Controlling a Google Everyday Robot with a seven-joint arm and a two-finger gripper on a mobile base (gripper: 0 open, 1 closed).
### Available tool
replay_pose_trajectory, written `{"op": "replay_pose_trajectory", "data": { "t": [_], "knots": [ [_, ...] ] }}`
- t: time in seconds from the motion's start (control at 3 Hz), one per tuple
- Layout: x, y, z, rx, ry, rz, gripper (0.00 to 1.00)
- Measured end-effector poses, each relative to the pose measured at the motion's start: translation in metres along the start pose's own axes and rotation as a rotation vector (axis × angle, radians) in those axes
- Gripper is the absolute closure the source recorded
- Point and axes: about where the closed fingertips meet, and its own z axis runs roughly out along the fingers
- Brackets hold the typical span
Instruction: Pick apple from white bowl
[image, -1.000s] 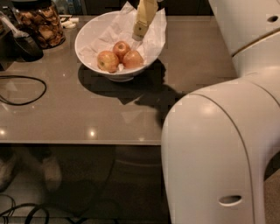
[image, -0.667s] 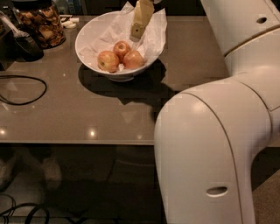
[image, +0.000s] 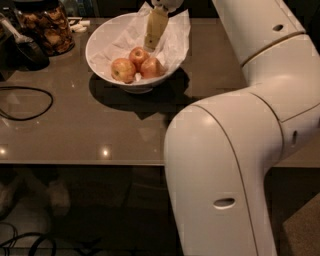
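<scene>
Camera view: the claw hangs over the white bowl on the counter, just above the rear apple of three inside. Whether it is spread or pressed together, I cannot tell.

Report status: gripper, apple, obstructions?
Gripper low over white bowl, directly above rear apple; contact unclear. Apple in bowl, not lifted. Two more apples crowd its front; paper lining beside.
</scene>
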Motion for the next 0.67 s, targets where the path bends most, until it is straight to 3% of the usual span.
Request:
{"op": "replay_pose_trajectory", "data": {
  "t": [0.67],
  "knots": [
    [-0.001, -0.001, 0.026, -0.038, 0.014, 0.008, 0.24]
  ]
}}
